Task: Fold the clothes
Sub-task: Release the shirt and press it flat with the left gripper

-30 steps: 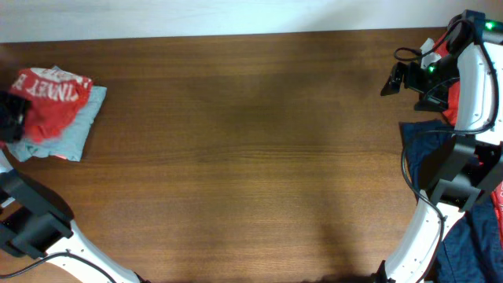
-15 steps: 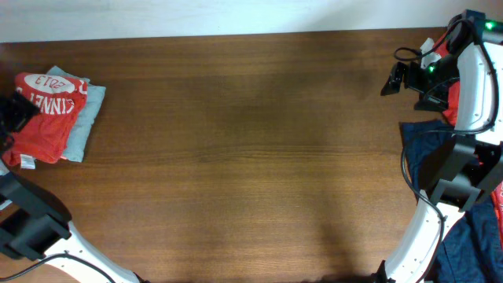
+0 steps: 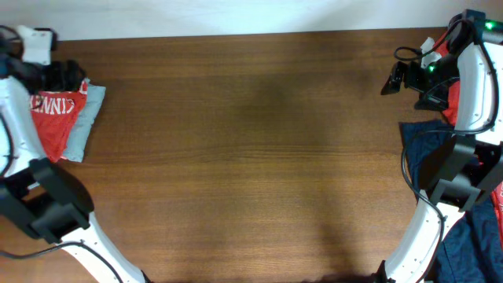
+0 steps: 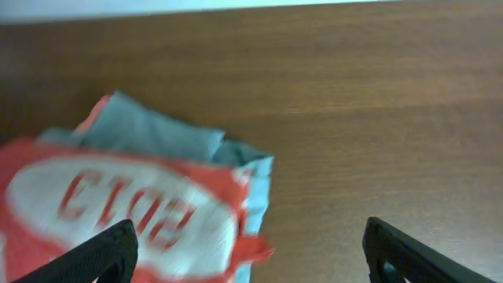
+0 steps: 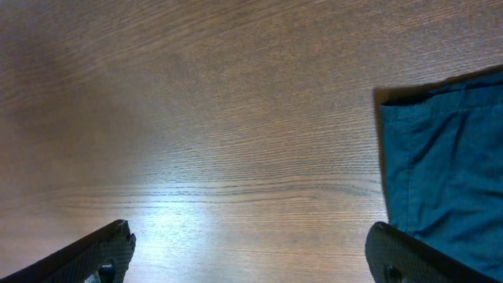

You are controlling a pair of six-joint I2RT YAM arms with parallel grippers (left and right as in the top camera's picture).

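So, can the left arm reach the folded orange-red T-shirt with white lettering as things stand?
Probably yes. The left gripper hangs by the far edge of the orange-red T-shirt, jaws open and empty, with nothing between it and the cloth.

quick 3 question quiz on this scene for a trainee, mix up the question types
1. True or false: the red T-shirt lies on top of a pale grey-blue garment.
2. Where does the navy garment lie? A) by the right arm B) under the red T-shirt C) in the left hand
3. Fill in: the left hand and the right hand are both ___, holding nothing.
Key: 1 true; 2 A; 3 open
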